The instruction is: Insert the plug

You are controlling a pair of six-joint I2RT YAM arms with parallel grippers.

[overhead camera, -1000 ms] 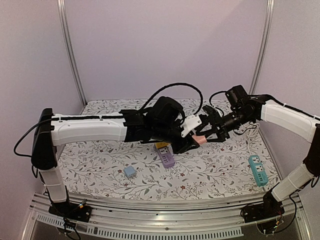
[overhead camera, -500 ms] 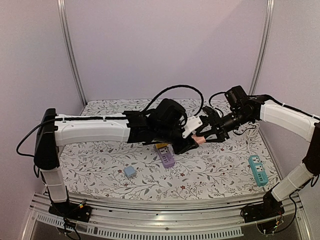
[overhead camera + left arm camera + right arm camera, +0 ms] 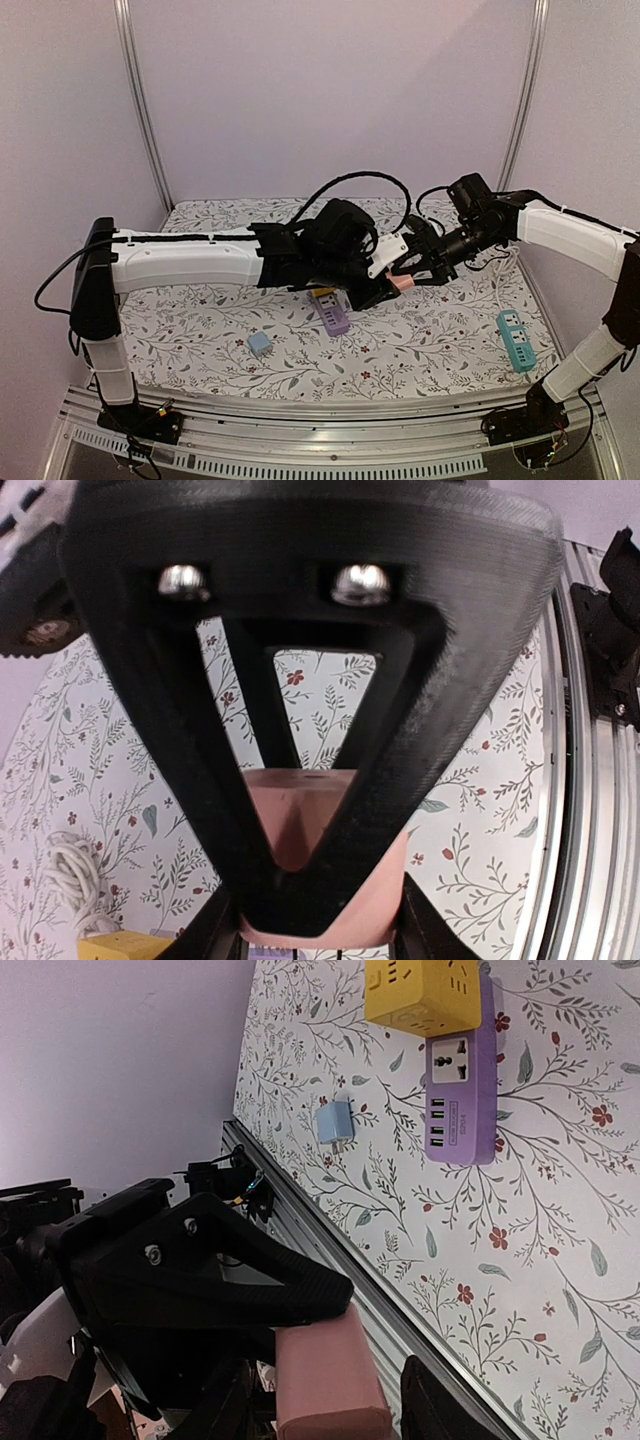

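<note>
A table covered by a floral cloth (image 3: 200, 320) is seen from above, with both arms reaching over its middle. The left arm (image 3: 180, 262) is stretched from the near left towards the centre, and the right arm (image 3: 575, 235) is bent in from the right to meet it.

A teal power strip (image 3: 515, 340) is laid near the right edge, well apart from the grippers. A purple power strip (image 3: 333, 316) is placed at the centre, below the left arm's wrist, with a yellow socket cube (image 3: 322, 292) touching its far end. A small light-blue adapter (image 3: 260, 343) is set alone to the near left of the purple strip.

The pink plug (image 3: 402, 282) is held off the table, between the two grippers. The left gripper (image 3: 388, 287) is clamped on it, its black fingers pressed against the plug's sides. The right gripper (image 3: 415, 272) is positioned around the plug's other end with its jaws apart. A thin gap seems to remain on one side, though contact on the other side cannot be told.
</note>
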